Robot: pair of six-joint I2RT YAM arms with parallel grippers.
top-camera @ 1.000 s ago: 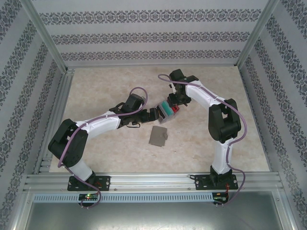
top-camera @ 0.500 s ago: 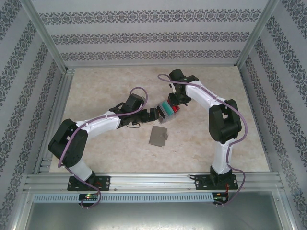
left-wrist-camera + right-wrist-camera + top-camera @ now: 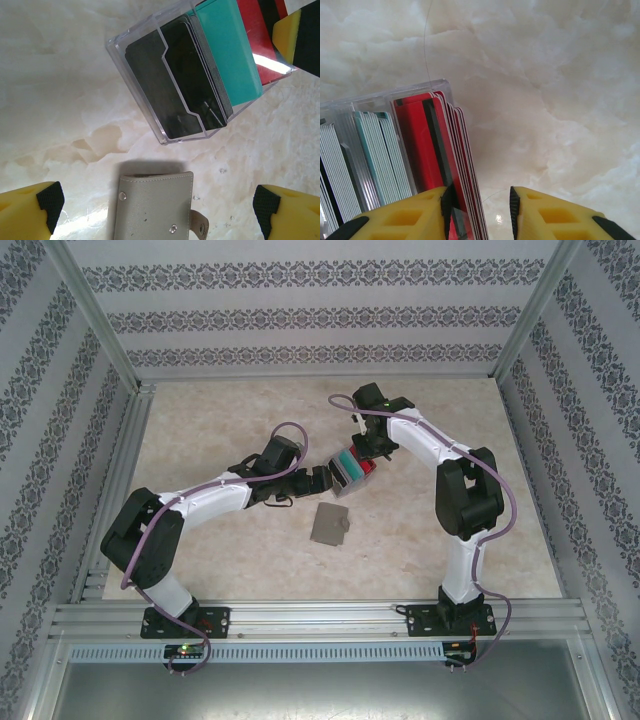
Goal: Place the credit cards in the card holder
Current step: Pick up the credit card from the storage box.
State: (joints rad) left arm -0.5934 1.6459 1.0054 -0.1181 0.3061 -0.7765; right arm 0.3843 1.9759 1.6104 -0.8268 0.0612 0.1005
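The credit cards stand on edge in a clear plastic box point(image 3: 352, 470), grouped as dark grey point(image 3: 185, 80), teal point(image 3: 227, 50) and red point(image 3: 255, 35). The card holder point(image 3: 329, 524), a grey snap wallet, lies closed on the table just in front of the box. My left gripper point(image 3: 157, 202) hangs wide open over the card holder point(image 3: 155, 200), holding nothing. My right gripper point(image 3: 480, 205) straddles the outer red cards point(image 3: 427, 150) at the box's end. Its left pad is against them and its right pad stands apart, so it is open.
The teal cards point(image 3: 382, 155) and grey cards point(image 3: 335, 170) sit just left of the red ones in the right wrist view. The marbled table point(image 3: 230, 420) is ringed by an aluminium frame point(image 3: 320, 615) and patterned walls.
My right gripper's jaws have narrowed around the red cards. Both arms, the box and the card holder have stayed where they were.
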